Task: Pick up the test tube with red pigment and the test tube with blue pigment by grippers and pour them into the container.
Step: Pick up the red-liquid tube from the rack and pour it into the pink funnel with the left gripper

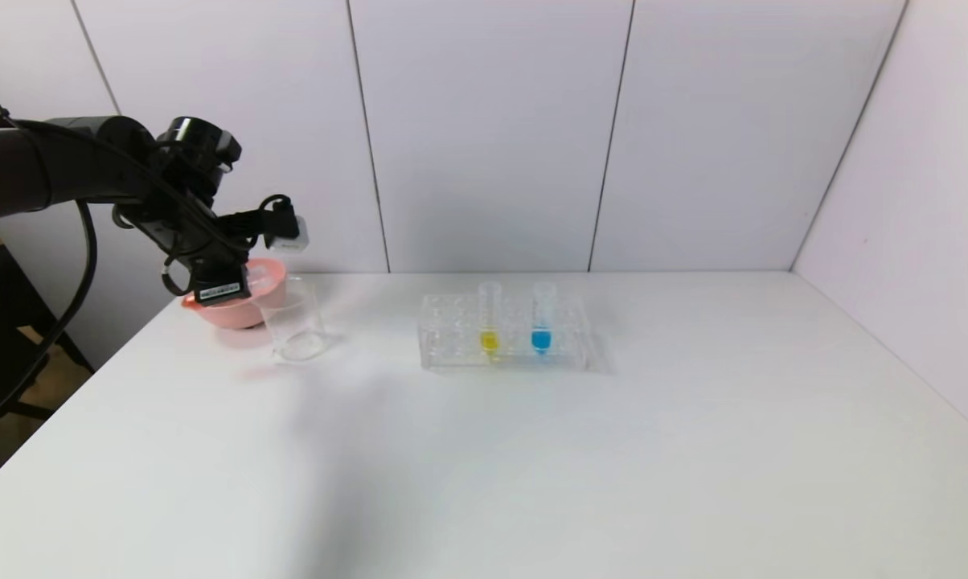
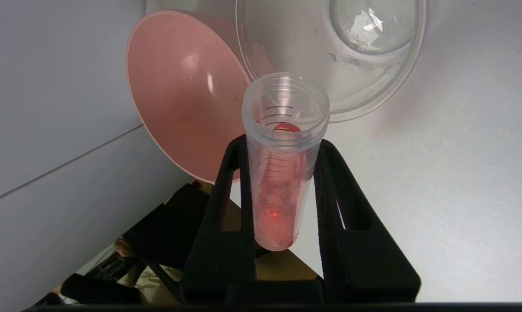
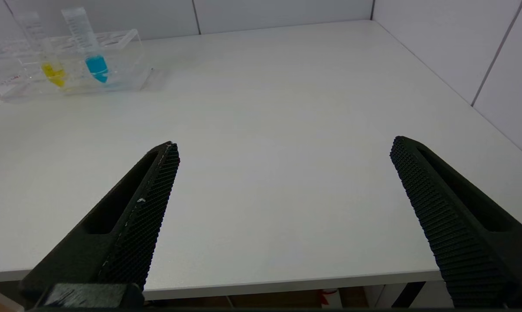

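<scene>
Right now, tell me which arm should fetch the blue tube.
Right. The right gripper is open and empty, facing the test tube with blue pigment in the rack. The left gripper is busy holding the test tube with red pigment by the container.

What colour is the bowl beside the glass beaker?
Pink bowl; clearest in the left wrist view, next to the beaker.

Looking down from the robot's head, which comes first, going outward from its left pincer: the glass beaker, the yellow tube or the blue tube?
From the left pincer, holding the red tube at the table's left:
1. Glass beaker, right beside it, next to the pink bowl.
2. Yellow tube, in the clear rack mid-table.
3. Blue tube, same rack, two slots farther right.
</scene>
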`<state>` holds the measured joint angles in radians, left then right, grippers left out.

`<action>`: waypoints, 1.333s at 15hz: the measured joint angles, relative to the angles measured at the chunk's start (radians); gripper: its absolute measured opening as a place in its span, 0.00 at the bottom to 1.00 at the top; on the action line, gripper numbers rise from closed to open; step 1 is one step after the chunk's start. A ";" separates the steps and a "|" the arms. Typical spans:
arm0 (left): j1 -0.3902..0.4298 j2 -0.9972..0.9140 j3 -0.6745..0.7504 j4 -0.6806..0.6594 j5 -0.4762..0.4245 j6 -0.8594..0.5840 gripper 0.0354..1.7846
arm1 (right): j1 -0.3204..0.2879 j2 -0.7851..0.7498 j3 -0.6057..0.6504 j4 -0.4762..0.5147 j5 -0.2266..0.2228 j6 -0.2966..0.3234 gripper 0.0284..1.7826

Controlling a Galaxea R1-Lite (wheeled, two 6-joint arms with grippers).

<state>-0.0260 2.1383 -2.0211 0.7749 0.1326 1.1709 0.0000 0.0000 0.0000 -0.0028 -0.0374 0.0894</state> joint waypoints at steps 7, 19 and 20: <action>-0.029 0.000 0.000 0.036 0.130 0.028 0.22 | 0.000 0.000 0.000 0.000 0.000 0.000 1.00; -0.076 -0.008 0.000 0.060 0.296 0.051 0.22 | 0.000 0.000 0.000 0.000 0.000 0.000 1.00; -0.081 -0.009 0.000 0.064 0.302 0.051 0.22 | 0.000 0.000 0.000 0.000 0.000 0.000 1.00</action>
<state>-0.1072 2.1298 -2.0209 0.8389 0.4347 1.2219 0.0000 0.0000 0.0000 -0.0028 -0.0374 0.0898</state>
